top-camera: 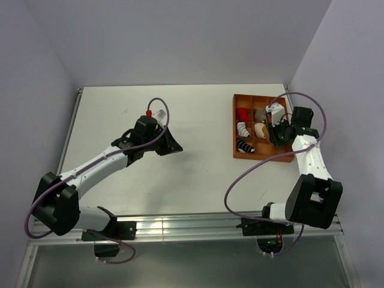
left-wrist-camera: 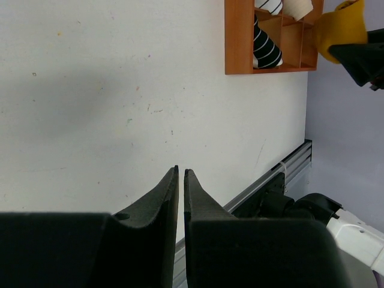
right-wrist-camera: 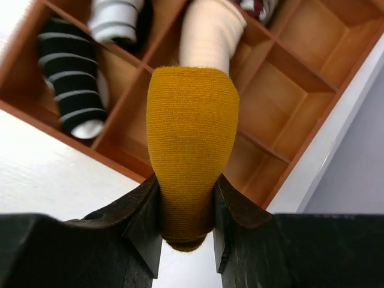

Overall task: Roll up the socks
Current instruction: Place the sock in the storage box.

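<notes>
Status, left to right: left pincer has its jaws all but closed with nothing between them. It hangs over bare table just left of centre, pointing toward 3 o'clock. Reads as parked: no job for it in this step, and it's well apart from the tray.

The wooden divider tray sits at 2 o'clock on the table, inside the right arm's reach. That's likely why that arm does the stowing. In its 7 o'clock corner cell lies the black-and-white striped sock, rolled, so I'd call that one done. A cream roll and a white-and-grey striped roll fill cells further back. The red bundle is in the 11 o'clock cell, not ours.

Then right pincer: clamped on one end of the mustard sock, rolled body sticking out ahead of the jaws. It's over the tray and not visibly touching it. An end grip stops the roll springing open and leaves the jaws clear of the dividers.

Judgement: roll finished, drop into a free cell pending. Bare cells show at 2–3 o'clock in the right wrist view. Risk: roll unwinds on release.
</notes>
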`<state>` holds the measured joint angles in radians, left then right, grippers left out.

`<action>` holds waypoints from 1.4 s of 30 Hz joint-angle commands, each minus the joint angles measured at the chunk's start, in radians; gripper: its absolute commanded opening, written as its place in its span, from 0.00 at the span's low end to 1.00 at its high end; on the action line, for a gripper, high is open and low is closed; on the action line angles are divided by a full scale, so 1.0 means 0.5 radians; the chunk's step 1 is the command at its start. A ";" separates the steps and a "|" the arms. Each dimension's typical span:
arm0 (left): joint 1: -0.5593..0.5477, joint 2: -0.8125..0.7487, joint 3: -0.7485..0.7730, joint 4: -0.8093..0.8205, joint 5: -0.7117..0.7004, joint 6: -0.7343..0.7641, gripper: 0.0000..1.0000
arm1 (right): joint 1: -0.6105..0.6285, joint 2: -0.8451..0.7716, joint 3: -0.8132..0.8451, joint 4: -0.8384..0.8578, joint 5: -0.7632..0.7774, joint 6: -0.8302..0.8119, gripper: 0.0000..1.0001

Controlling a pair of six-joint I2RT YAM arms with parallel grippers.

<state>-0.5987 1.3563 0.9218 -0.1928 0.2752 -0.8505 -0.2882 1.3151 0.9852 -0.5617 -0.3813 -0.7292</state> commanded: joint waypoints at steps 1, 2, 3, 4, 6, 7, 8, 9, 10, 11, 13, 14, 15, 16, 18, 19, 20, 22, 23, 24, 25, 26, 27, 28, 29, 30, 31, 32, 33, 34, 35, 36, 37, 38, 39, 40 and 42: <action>0.010 -0.040 0.028 0.036 0.011 0.057 0.13 | 0.006 -0.007 -0.089 0.310 0.189 0.007 0.00; 0.010 -0.040 0.025 0.033 0.020 0.060 0.13 | 0.006 -0.001 -0.123 0.326 0.198 0.001 0.00; 0.013 -0.037 0.022 0.042 0.020 0.057 0.13 | 0.003 0.008 -0.133 0.350 0.201 -0.005 0.00; 0.013 -0.034 0.019 0.042 0.023 0.060 0.13 | 0.003 0.017 -0.139 0.356 0.201 -0.008 0.00; 0.013 -0.031 0.012 0.042 0.023 0.057 0.13 | 0.006 0.042 -0.166 0.393 0.201 -0.020 0.00; 0.013 -0.031 0.009 0.042 0.023 0.057 0.13 | 0.009 0.054 -0.175 0.402 0.201 -0.023 0.00; 0.013 -0.028 0.009 0.045 0.020 0.057 0.13 | 0.009 0.091 -0.176 0.406 0.201 -0.020 0.00; 0.013 -0.025 0.006 0.045 0.023 0.060 0.13 | 0.018 0.112 -0.173 0.390 0.201 -0.023 0.00; 0.013 -0.025 0.003 0.048 0.026 0.060 0.13 | 0.024 0.128 -0.176 0.393 0.201 -0.030 0.00; 0.013 -0.019 0.000 0.045 0.023 0.063 0.13 | 0.033 0.155 -0.191 0.399 0.210 -0.033 0.00; 0.013 -0.010 0.003 0.042 0.026 0.060 0.13 | 0.067 0.177 -0.215 0.409 0.213 -0.051 0.00; 0.013 -0.010 0.003 0.045 0.032 0.060 0.13 | 0.076 0.189 -0.222 0.406 0.210 -0.054 0.00; 0.013 -0.007 0.000 0.045 0.029 0.060 0.13 | 0.101 0.207 -0.228 0.390 0.207 -0.063 0.00; 0.013 -0.007 0.000 0.039 0.029 0.063 0.13 | 0.113 0.217 -0.246 0.378 0.201 -0.085 0.00; 0.013 -0.004 0.003 0.030 0.029 0.066 0.13 | 0.141 0.238 -0.271 0.369 0.204 -0.094 0.00; 0.013 0.002 0.003 0.024 0.026 0.066 0.13 | 0.174 0.247 -0.298 0.366 0.207 -0.112 0.00; 0.013 0.009 0.006 0.018 0.026 0.072 0.13 | 0.190 0.257 -0.307 0.354 0.219 -0.112 0.00; 0.013 0.024 0.012 0.017 0.032 0.075 0.13 | 0.226 0.318 -0.305 0.335 0.223 -0.112 0.00; 0.016 0.030 0.019 0.021 0.039 0.075 0.13 | 0.233 0.348 -0.295 0.317 0.207 -0.106 0.00; 0.013 0.033 0.022 0.018 0.042 0.078 0.13 | 0.233 0.373 -0.280 0.283 0.195 -0.097 0.00; 0.013 0.039 0.028 0.008 0.039 0.081 0.13 | 0.233 0.428 -0.240 0.262 0.180 -0.076 0.00; 0.016 0.048 0.034 0.002 0.039 0.078 0.13 | 0.227 0.456 -0.216 0.240 0.164 -0.060 0.00; 0.013 0.045 0.040 -0.007 0.039 0.078 0.13 | 0.221 0.486 -0.188 0.173 0.149 -0.027 0.00; 0.013 0.045 0.043 -0.013 0.033 0.084 0.13 | 0.217 0.566 -0.118 0.136 0.128 -0.002 0.00; 0.016 0.045 0.049 -0.019 0.029 0.084 0.13 | 0.196 0.606 -0.081 0.099 0.100 0.013 0.00; 0.016 0.045 0.049 -0.028 0.026 0.087 0.13 | 0.178 0.655 -0.038 0.002 0.042 0.038 0.00; 0.013 0.048 0.052 -0.032 0.029 0.087 0.13 | 0.165 0.701 0.051 -0.051 0.014 0.050 0.00; 0.013 0.052 0.052 -0.038 0.029 0.087 0.13 | 0.141 0.790 0.097 -0.152 -0.019 0.059 0.00; 0.016 0.058 0.055 -0.041 0.029 0.084 0.13 | 0.126 0.824 0.134 -0.189 -0.056 0.078 0.00; 0.016 0.061 0.058 -0.047 0.032 0.084 0.13 | 0.113 0.852 0.198 -0.229 -0.111 0.081 0.00; 0.013 0.067 0.058 -0.047 0.039 0.084 0.13 | 0.098 0.907 0.226 -0.266 -0.139 0.081 0.00; 0.016 0.070 0.055 -0.047 0.045 0.087 0.13 | 0.070 0.925 0.254 -0.333 -0.167 0.078 0.00; 0.019 0.070 0.055 -0.047 0.048 0.087 0.13 | 0.055 0.947 0.293 -0.361 -0.216 0.075 0.00; 0.019 0.073 0.058 -0.047 0.051 0.084 0.13 | 0.043 0.965 0.315 -0.386 -0.225 0.072 0.00; 0.016 0.076 0.062 -0.056 0.057 0.090 0.13 | 0.027 1.014 0.337 -0.435 -0.222 0.066 0.00; 0.019 0.079 0.068 -0.062 0.054 0.090 0.13 | 0.021 1.036 0.367 -0.456 -0.219 0.059 0.00; 0.022 0.091 0.089 -0.087 0.054 0.096 0.13 | 0.012 1.073 0.374 -0.444 -0.155 0.078 0.00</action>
<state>-0.5930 1.3926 0.9226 -0.2169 0.2832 -0.8272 -0.2676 1.7981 1.1606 -0.7162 -0.4698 -0.7029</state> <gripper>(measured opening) 0.127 0.381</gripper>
